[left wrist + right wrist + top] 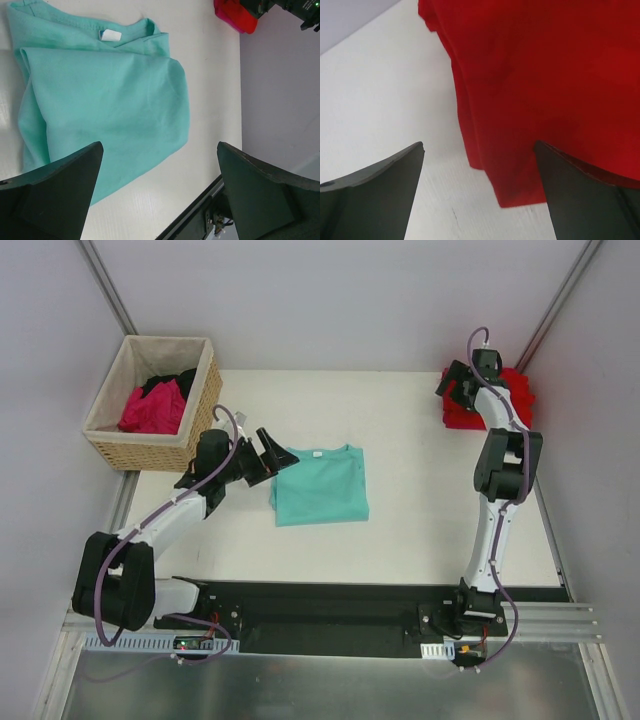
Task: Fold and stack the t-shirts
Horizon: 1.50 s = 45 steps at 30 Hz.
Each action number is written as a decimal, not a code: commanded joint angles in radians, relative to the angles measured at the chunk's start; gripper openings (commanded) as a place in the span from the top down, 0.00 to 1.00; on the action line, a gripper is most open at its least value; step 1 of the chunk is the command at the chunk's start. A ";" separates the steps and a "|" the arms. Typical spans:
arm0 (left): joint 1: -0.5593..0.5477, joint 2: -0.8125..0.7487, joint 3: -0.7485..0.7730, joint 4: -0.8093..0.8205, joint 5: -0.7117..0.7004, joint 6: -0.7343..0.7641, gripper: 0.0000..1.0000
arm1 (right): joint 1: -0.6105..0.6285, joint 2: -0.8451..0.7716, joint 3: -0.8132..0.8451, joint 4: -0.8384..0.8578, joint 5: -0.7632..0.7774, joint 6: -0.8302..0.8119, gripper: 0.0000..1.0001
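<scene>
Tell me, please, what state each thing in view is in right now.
teal t-shirt, folded, lying flat on the table.
red t-shirt, folded, at the table's far right corner.
magenta t-shirt, crumpled in the basket.
black t-shirt, crumpled in the basket.
basket, upright.
left gripper, open, empty, beside the teal t-shirt.
right gripper, open, empty, at the red t-shirt's edge.

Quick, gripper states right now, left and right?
Left gripper: open, empty, at the teal t-shirt.
Right gripper: open, empty, at the red t-shirt.

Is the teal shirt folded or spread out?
Folded. The teal shirt lies as a compact rectangle, no sleeves sticking out; the left wrist view shows its cloth doubled in layers.
</scene>
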 commanded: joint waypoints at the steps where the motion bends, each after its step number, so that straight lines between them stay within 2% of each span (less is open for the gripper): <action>1: -0.003 0.030 0.025 0.001 -0.003 0.032 0.01 | -0.037 0.034 0.139 0.030 -0.068 -0.005 0.03; 6: -0.003 0.077 0.020 0.034 0.007 0.017 0.02 | -0.055 0.089 0.174 0.015 -0.126 0.029 0.03; 10: -0.003 0.081 0.014 0.035 0.006 0.011 0.02 | -0.028 0.080 0.104 -0.010 -0.147 0.072 0.03; 15: -0.003 0.048 -0.009 0.037 -0.002 0.004 0.01 | 0.033 0.054 0.046 -0.074 -0.132 0.107 0.03; 25: -0.002 -0.037 -0.064 0.020 -0.003 0.003 0.01 | 0.034 0.066 0.001 -0.222 -0.175 0.251 0.03; 29: -0.002 -0.064 -0.076 0.012 -0.002 0.003 0.01 | 0.046 -0.006 -0.158 -0.179 -0.233 0.327 0.04; 36: 0.000 -0.137 -0.110 -0.012 -0.012 -0.003 0.01 | 0.089 -0.169 -0.404 -0.107 -0.245 0.351 0.03; 45: 0.000 -0.254 -0.184 -0.040 -0.028 -0.022 0.01 | 0.248 -0.406 -0.750 -0.001 -0.187 0.403 0.04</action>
